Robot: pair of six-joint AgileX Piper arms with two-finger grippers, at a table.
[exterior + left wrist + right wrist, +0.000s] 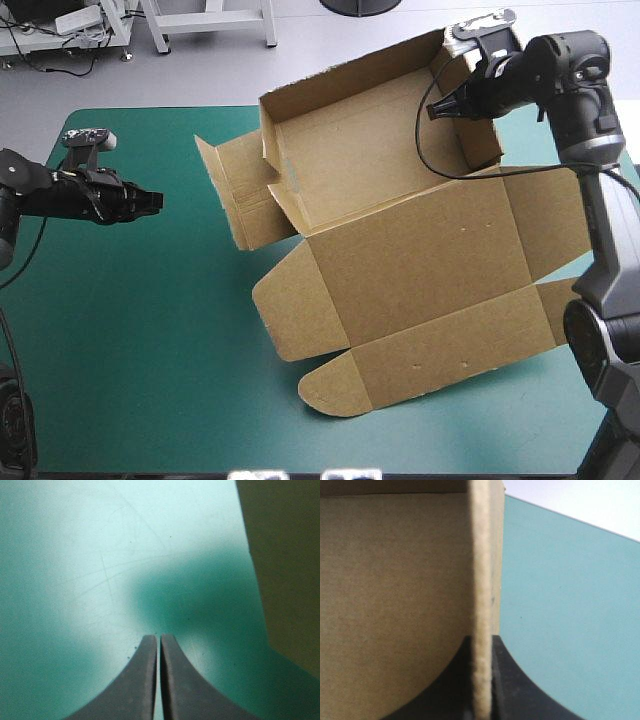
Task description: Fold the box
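Box (420, 250), brown, walls raised, lid flat, right claw (437, 108) pinching one wall

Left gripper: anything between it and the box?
Nothing: only bare teal-green cover lies between the left gripper and the box, shown in the high view.

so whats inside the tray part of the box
Only bare brown floor shows inside the box; nothing lies in it. The right gripper is shut on its right wall and covers the middle of that side, so that bit cannot be checked.
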